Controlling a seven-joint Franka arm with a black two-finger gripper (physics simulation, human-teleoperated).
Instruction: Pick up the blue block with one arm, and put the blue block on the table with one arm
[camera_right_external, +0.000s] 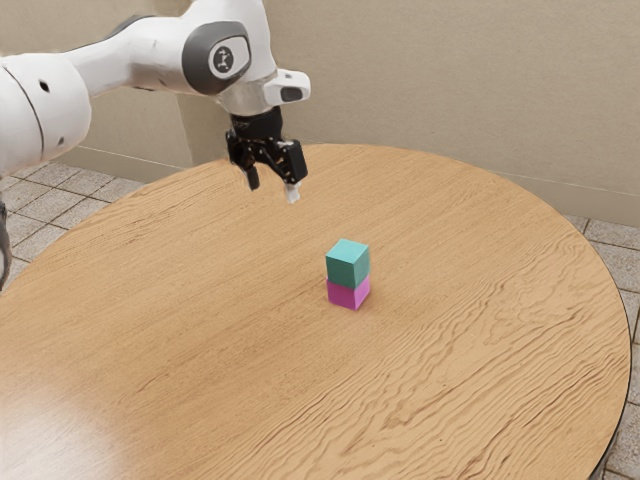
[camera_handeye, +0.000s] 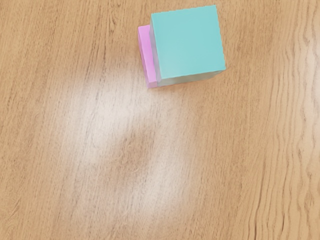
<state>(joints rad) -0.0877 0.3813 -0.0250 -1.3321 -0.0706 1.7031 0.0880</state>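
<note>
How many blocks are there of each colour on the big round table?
Blue (teal) blocks: 1
Pink-purple blocks: 1
Total: 2 blocks

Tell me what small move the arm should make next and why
Probably shift the open gripper sideways until it's over the blue block, before lowering: it hovers higher up and to the exterior view's left of that block, which sits on the pink block.

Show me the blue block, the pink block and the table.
Blue block (camera_handeye: 188, 42): wrist view, its top face.
Pink block (camera_right_external: 343, 294): exterior view, a side face.
Table (camera_right_external: 200, 300): exterior view, bare wooden top.
</note>
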